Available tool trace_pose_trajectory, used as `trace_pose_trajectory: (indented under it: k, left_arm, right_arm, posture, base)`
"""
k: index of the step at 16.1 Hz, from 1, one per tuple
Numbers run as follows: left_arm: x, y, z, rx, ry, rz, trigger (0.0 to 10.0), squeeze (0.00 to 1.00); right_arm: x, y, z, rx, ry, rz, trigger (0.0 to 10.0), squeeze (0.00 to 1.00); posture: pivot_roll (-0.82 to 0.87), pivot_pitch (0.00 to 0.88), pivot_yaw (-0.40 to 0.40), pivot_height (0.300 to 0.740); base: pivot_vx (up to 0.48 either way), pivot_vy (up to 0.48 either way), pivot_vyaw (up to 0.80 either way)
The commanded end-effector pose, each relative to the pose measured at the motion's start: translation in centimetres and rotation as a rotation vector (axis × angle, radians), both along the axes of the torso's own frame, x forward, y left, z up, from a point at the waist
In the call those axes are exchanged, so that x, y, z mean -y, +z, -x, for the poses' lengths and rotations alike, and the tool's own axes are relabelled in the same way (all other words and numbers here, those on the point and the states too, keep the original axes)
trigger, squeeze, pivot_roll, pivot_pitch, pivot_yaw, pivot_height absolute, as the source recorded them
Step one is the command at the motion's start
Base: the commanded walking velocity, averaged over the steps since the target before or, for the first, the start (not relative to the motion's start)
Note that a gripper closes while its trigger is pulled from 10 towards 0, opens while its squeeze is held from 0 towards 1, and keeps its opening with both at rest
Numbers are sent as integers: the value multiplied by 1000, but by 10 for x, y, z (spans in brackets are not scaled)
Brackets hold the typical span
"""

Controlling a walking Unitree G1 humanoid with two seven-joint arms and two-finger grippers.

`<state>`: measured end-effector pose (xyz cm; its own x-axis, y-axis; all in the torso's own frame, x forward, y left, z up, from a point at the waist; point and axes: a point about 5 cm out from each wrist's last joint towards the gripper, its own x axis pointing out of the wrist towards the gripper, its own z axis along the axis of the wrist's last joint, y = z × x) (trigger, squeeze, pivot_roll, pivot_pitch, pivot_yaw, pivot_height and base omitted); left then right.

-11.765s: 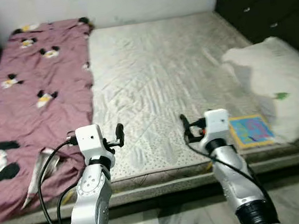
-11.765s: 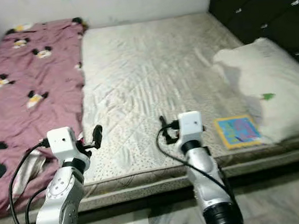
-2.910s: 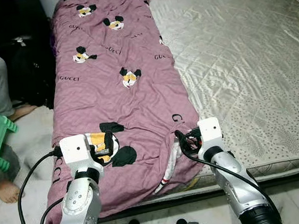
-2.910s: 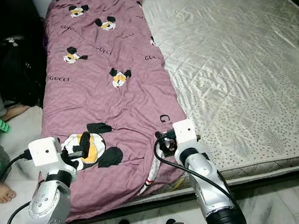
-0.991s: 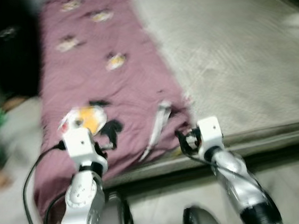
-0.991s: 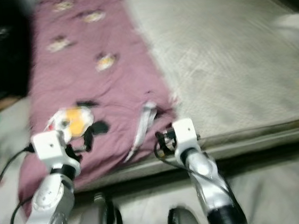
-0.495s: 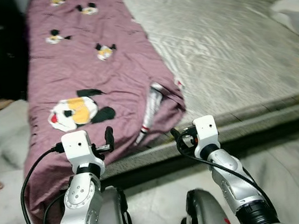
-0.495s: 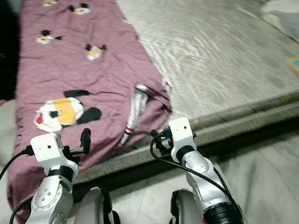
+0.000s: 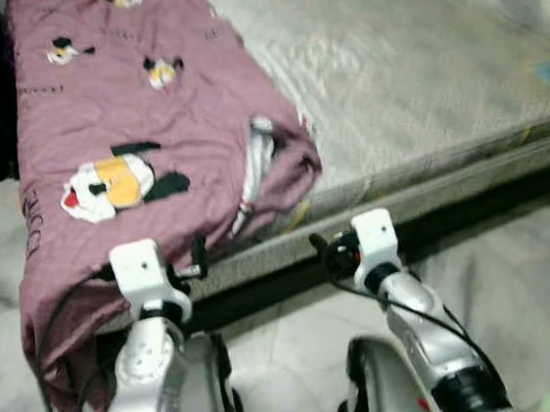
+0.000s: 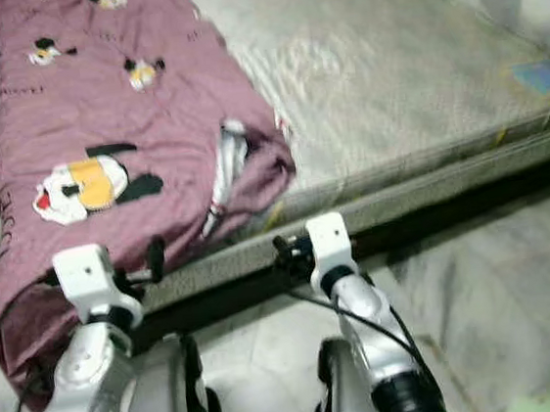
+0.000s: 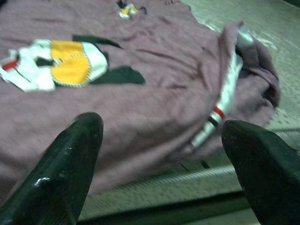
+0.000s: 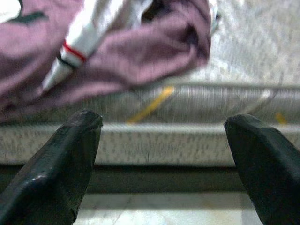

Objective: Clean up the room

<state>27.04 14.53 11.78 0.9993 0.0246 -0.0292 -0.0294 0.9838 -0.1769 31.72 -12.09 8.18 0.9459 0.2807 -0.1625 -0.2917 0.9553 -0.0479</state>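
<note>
Blanket [image 9: 139,132] overhanging mattress [image 9: 418,73] edge, seemingly.

A purple blanket [image 9: 98,116] covers the left side of the mattress [image 9: 390,86].

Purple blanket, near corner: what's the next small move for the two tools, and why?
Probably step in toward the bed and extend both arms. The purple blanket drapes over the mattress edge, its corner bunched around a white striped strip. The left tool and right tool are both open, short of the fabric and holding nothing.
</note>
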Motion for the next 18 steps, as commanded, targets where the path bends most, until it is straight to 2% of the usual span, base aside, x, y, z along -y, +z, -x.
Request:
trace_pose_trajectory:
  k: [1,4,12,16,18]
  left_arm:
    - [0,2,1,10,-4,-11,10000,0]
    - [2,5,1,31,-42,5,10000,0]
    - [4,5,3,40,-67,15,10000,0]
    - [5,5,3,40,-73,12,10000,0]
    - [6,5,3,44,-81,13,10000,0]
  right_arm:
    - [4,-3,2,-6,-3,5,10000,0]
    - [-1,0,2,17,30,28,10000,0]
    - [-1,-2,2,11,29,13,10000,0]
    - [0,-1,1,11,27,7,10000,0]
    - [-2,1,2,30,47,6,10000,0]
  posture:
    - [10,216,-20,551]
    - [10,216,-21,551]
    - [12,220,-19,551]
    - [10,222,-18,551]
    - [9,223,-18,551]
  base:
    - [0,0,0]
    - [0,0,0]
    - [0,0,372]
    - [0,0,0]
    - [270,0,253]
